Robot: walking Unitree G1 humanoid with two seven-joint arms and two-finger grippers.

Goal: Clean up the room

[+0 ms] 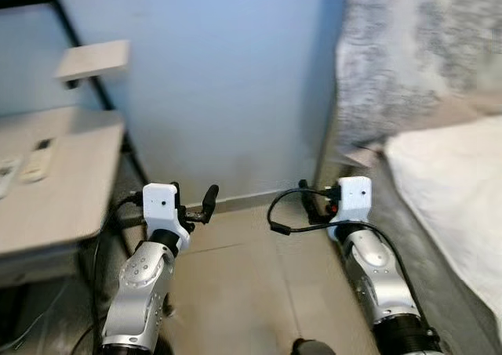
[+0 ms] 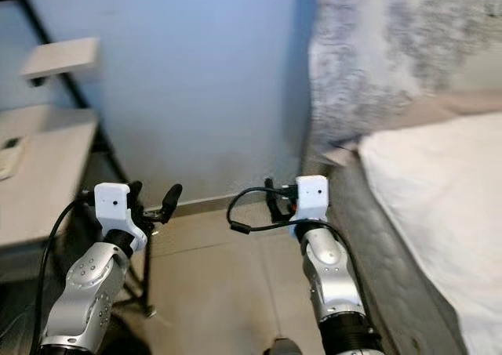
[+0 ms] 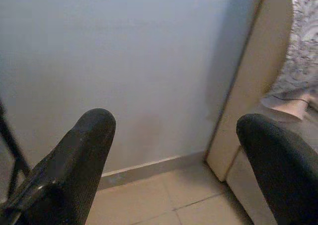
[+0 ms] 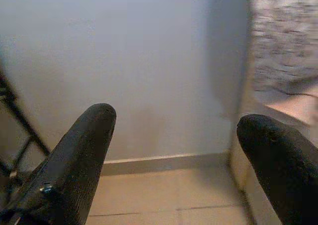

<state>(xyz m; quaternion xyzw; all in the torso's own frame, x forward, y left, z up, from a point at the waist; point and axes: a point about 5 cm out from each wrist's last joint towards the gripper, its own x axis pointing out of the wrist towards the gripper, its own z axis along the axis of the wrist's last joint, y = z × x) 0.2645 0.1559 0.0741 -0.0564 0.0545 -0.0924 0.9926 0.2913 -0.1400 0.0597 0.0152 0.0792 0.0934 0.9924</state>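
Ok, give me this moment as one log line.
left gripper: open, empty | right gripper: open, empty | ahead: blue wall | left: desk | right: bed | floor: tiled

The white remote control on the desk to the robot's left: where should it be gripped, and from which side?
The remote control lies flat on the desk, long axis running away from the robot. Likely best: come from above with the open left end effector and close across its narrow width near the middle. Its flat pose leaves little side face for a level approach.
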